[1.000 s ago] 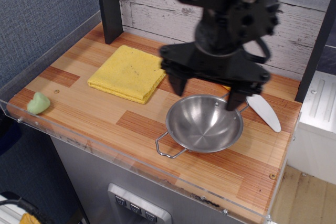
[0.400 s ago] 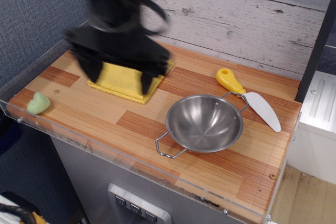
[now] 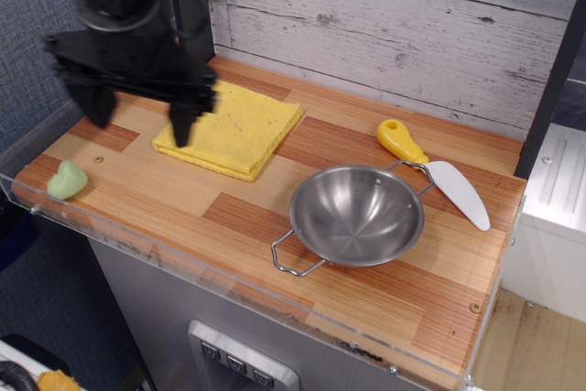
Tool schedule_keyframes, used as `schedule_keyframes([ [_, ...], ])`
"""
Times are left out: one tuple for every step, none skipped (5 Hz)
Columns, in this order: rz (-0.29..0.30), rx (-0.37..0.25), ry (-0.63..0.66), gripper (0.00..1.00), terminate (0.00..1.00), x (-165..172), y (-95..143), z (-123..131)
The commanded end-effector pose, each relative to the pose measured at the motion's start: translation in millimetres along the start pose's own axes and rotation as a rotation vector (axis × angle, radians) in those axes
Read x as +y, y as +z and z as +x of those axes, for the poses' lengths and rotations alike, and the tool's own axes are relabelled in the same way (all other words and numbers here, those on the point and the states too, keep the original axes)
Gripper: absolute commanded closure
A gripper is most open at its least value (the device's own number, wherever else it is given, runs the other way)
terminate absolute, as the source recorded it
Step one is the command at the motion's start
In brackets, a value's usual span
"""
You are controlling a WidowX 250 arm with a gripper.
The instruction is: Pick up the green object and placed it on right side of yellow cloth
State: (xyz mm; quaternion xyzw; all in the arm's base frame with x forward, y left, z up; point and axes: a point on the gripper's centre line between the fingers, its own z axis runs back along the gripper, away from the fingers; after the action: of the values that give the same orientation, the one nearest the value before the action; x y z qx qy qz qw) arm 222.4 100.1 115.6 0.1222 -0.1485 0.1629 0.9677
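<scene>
Green object (image 3: 68, 179), one small pale mint rounded lump, is lying near the counter's left front edge, below and left of the black gripper (image 3: 140, 116). Its two fingers are spreading wide apart, pointing down, holding nothing, hanging over the left edge of the one folded yellow cloth (image 3: 233, 129).

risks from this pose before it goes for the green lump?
1. The green object sits at the counter's front-left corner beside the clear edge guard; a sloppy descent could clip the guard or nudge the lump.
2. The open gripper is motion-blurred above the yellow cloth's left edge; one finger could snag the fabric if it dips.
</scene>
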Motion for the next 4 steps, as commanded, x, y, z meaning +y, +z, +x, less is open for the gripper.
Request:
schedule_keyframes([
  [0.041, 0.007, 0.001, 0.0, 0.0, 44, -19, 5],
  [0.042, 0.034, 0.013, 0.0, 0.0, 64, -33, -3],
  [0.027, 0.044, 0.026, 0.0, 0.0, 75, -48, -5],
  [0.018, 0.046, 0.047, 0.0, 0.0, 82, -60, 3],
])
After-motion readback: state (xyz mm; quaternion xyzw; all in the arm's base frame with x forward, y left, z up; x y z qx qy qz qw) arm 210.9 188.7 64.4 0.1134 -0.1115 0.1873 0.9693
